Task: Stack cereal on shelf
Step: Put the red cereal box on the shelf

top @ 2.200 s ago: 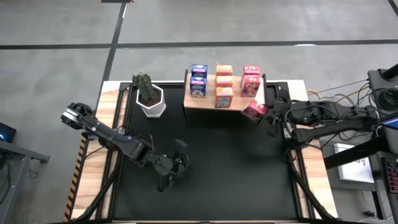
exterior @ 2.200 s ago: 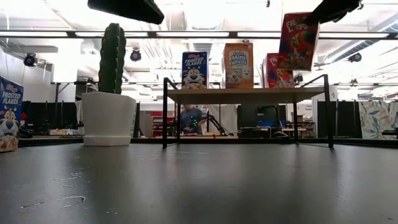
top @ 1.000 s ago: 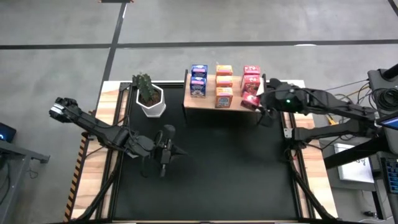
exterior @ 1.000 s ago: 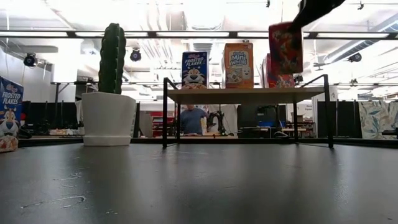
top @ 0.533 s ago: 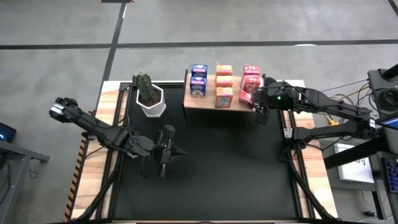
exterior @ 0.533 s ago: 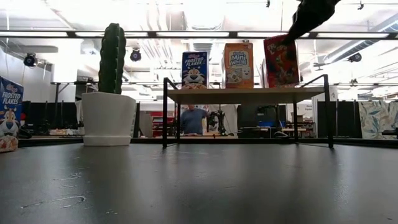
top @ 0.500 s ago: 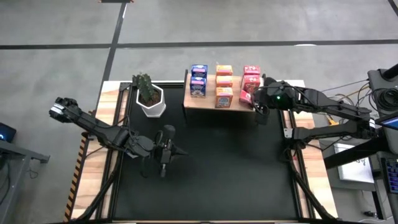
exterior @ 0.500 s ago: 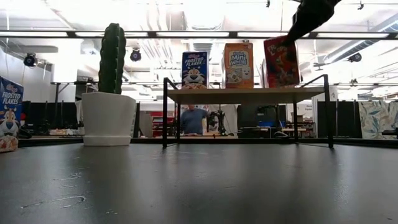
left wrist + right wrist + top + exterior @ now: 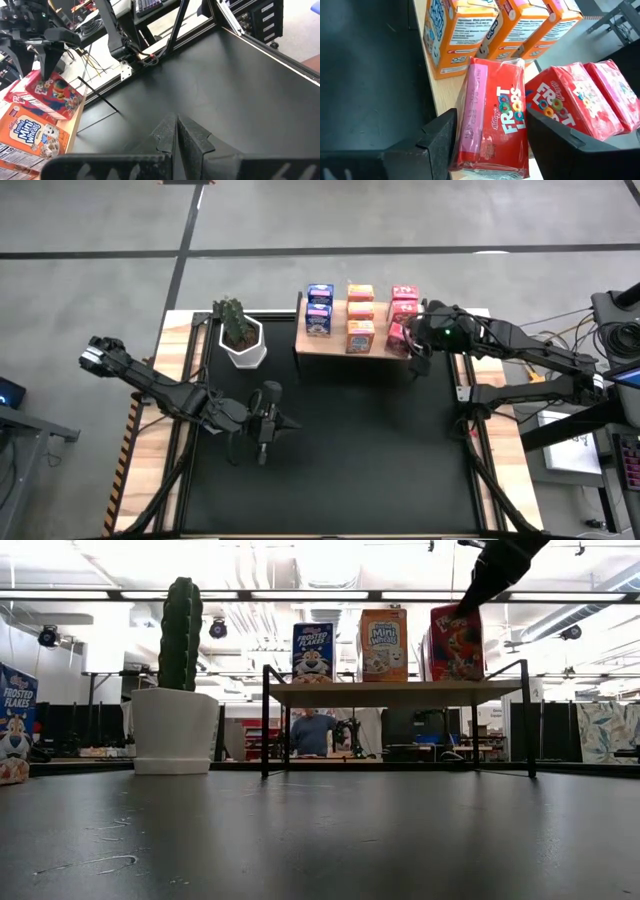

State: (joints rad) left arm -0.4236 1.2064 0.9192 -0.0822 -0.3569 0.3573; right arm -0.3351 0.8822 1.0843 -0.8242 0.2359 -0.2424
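Right tool (image 9: 487,137) astride red box (image 9: 497,117) (on shelf (image 9: 330,342))

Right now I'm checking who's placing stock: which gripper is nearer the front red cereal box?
Right. The right gripper straddles the front red cereal box on the shelf; the left gripper sits shut over the mat, far off.

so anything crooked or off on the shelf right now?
The front red box sits askew, out of line with the others. The other boxes stand in three tidy rows on the shelf. The front red box sits between the right gripper's open fingers, upright in the low view.
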